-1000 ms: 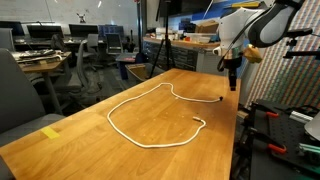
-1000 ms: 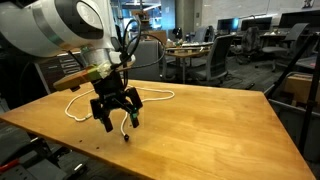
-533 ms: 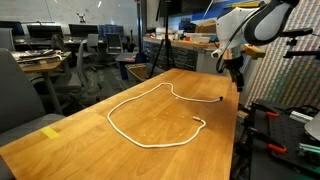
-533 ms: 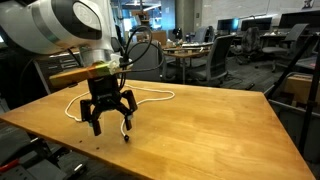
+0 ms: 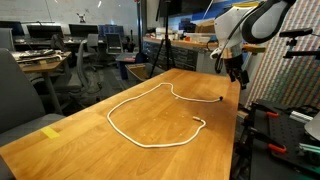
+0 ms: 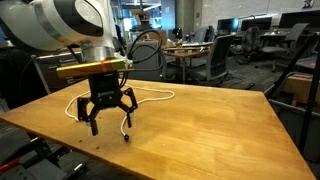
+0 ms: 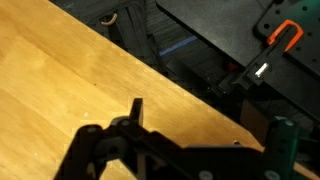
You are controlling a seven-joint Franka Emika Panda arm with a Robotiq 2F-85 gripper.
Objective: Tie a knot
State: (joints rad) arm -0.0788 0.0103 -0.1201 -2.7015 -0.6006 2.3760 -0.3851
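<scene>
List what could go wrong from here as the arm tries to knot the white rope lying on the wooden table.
1. The thin white rope lies flat on the brown wooden table; the open black gripper could miss it or scrape the wood.
2. One rope end lies near the table edge; a nudge might push it off.
3. The rope is one open loop with its ends uncrossed; pulling may just drag it.
</scene>
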